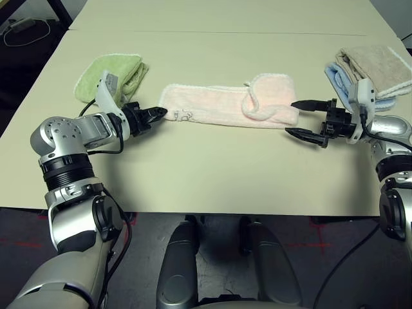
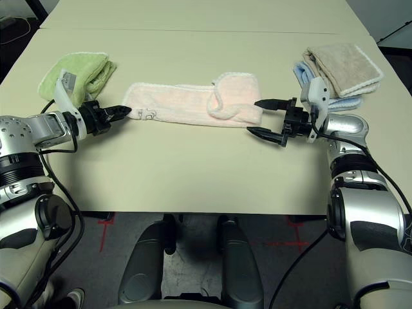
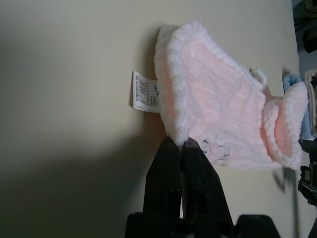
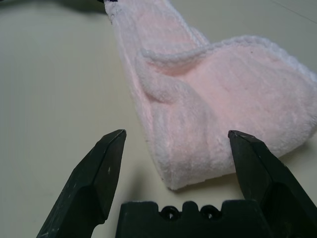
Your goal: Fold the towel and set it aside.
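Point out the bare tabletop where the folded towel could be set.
Free: the cream table strip nearer the robot than the pale pink fluffy towel, and the far side beyond it. Crowded: the green folded towel at left; beige and blue folded towels at right.

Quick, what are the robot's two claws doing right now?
Left gripper: shut, its tips at the edge of the pink towel; whether they pinch it cannot be told.
Right gripper: open, holding nothing, at the towel's other end.

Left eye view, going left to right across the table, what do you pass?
Green folded towel → left gripper → pink towel → right gripper → stacked light blue towel and beige towel.
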### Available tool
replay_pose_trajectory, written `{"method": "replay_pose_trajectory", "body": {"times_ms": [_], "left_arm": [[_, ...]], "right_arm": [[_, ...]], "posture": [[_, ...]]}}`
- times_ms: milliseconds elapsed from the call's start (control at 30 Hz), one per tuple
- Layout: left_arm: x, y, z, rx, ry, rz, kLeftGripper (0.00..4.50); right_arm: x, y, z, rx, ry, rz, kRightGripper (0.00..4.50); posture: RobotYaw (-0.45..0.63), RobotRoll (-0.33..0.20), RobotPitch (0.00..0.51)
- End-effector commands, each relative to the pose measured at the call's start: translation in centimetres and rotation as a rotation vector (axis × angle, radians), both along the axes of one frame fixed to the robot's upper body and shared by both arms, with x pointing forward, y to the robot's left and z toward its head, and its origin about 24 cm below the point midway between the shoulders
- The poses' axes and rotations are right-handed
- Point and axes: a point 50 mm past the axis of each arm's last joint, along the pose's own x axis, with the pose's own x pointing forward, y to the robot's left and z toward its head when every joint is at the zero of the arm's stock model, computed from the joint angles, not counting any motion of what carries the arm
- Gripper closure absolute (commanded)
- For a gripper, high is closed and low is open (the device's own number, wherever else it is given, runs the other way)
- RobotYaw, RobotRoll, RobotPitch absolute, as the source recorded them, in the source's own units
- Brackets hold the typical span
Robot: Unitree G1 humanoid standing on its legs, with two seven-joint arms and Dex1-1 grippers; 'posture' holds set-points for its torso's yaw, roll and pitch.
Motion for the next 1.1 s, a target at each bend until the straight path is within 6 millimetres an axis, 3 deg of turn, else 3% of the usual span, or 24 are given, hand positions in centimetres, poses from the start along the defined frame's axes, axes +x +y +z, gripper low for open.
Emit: {"method": "replay_pose_trajectory", "body": {"times_ms": [33, 400, 567, 700, 900, 1100], "left_arm": [[-0.4, 1.2, -0.5, 0.023, 0.021, 0.041, 4.45], [-2.7, 4.9, 1.3, 0.116, -0.01, 0.116, 4.45], [-3.1, 5.6, 2.2, 0.136, -0.03, 0.135, 4.45], [-2.9, 4.7, 3.1, 0.142, -0.068, 0.079, 4.45], [-3.7, 0.9, 4.2, 0.18, -0.125, -0.191, 4.45], [-2.9, -1.8, 5.4, 0.159, -0.198, -0.268, 4.45]], "right_arm": [[-0.1, -0.4, 0.3, 0.0, -0.008, -0.012, 0.0], [0.0, -0.2, 0.3, 0.002, -0.007, -0.009, 0.0], [0.1, -0.1, 0.3, 0.001, -0.005, -0.009, 0.0], [0.1, -0.1, 0.4, -0.001, -0.006, -0.007, 0.0], [0.2, 0.0, 0.4, -0.009, -0.01, -0.007, 0.0], [0.1, 0.0, 0.4, -0.011, -0.01, -0.005, 0.0]], "posture": [[0.06, 0.0, 0.238], [0.08, 0.0, 0.238], [0.08, 0.0, 0.234], [0.08, 0.0, 0.231], [0.08, 0.0, 0.223], [0.08, 0.0, 0.217]]}}
